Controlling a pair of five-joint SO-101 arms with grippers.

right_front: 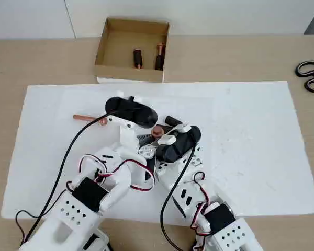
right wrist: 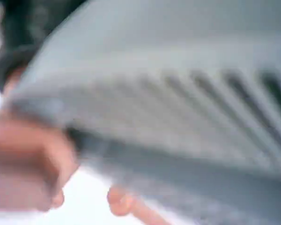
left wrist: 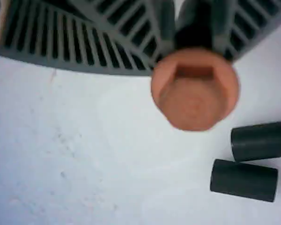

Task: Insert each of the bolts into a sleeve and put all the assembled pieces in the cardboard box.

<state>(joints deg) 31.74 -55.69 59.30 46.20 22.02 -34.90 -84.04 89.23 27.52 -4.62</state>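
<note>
Far from sheet (right_front: 251, 157) edges, both arms (right_front: 102, 180) (right_front: 191, 183) crowd one bolt (right_front: 157, 130).

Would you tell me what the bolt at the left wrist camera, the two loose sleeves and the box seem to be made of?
The bolt looks copper-coloured, smooth and matt; it could be plastic or metal, since no glint settles it. The sleeves are black and matt, probably plastic or rubber. The box is dull brown cardboard with folded walls.

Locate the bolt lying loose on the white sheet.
High view: the bolt lies on the left part of the white sheet, just left of an arm, below the cardboard box.
</note>
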